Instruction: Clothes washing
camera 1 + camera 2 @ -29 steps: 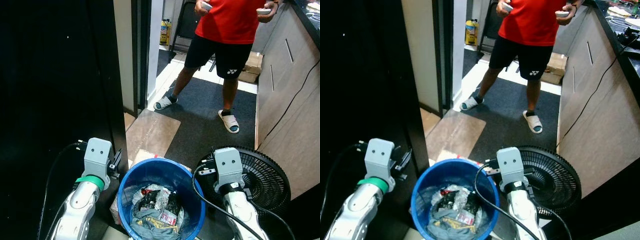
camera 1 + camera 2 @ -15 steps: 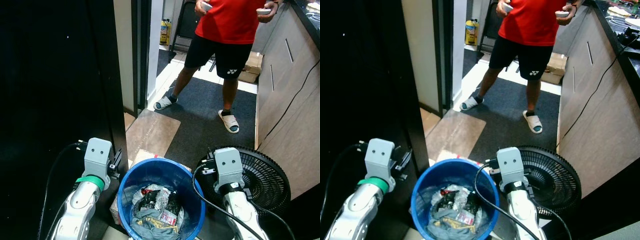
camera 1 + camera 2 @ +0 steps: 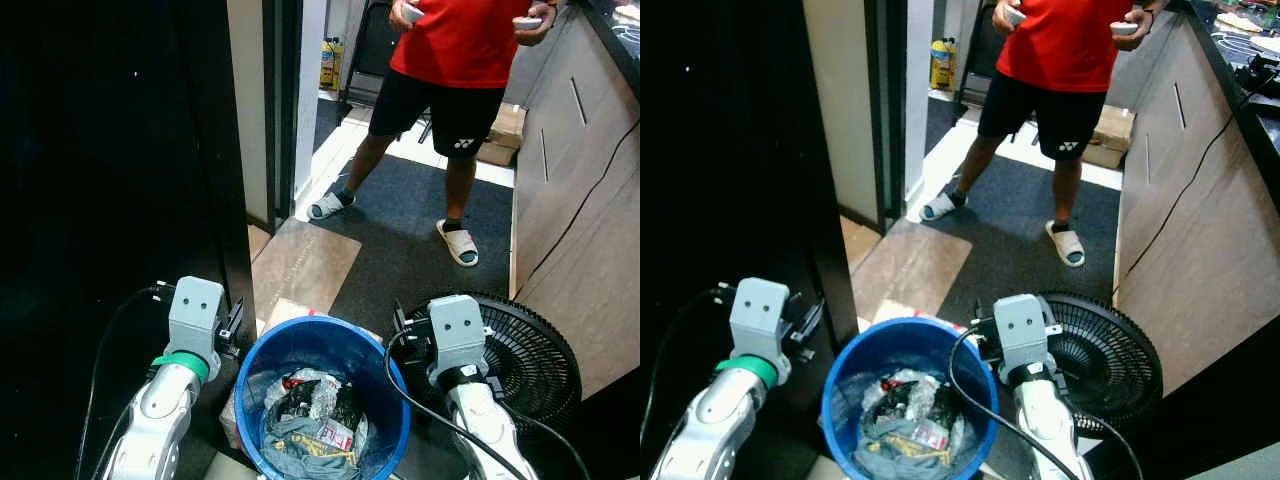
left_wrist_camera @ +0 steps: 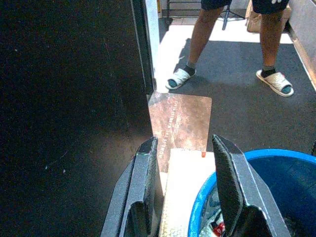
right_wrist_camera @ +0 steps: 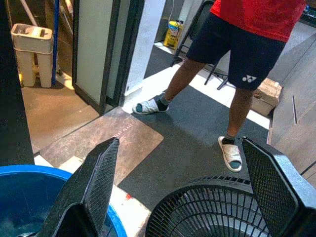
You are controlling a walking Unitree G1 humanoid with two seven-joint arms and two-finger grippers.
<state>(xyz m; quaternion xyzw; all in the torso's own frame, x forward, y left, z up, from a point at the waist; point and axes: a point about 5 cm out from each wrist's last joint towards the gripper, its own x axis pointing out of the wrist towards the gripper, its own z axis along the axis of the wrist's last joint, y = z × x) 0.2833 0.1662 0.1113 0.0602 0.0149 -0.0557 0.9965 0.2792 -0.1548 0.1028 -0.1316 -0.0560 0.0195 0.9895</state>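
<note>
Both end effectors flank the blue bucket (image 3: 325, 345). On the bucket's left side the left end effector (image 4: 185, 187) hangs just above the rim with its two black fingers (image 4: 145, 182) apart and nothing between them. On the bucket's right side the right end effector (image 5: 190, 190) has its fingers (image 5: 96, 182) spread wide, also empty, over the black fan (image 3: 535, 360) that lies just beside the bucket. Inside the bucket sits a crumpled pile of plastic bags and wrappers (image 3: 310, 425), grey cloth at the bottom. Beyond the bucket a brown floor mat (image 3: 300, 265) lies on the floor, and farther off a person (image 3: 455, 60) in a red shirt stands on dark carpet.
</note>
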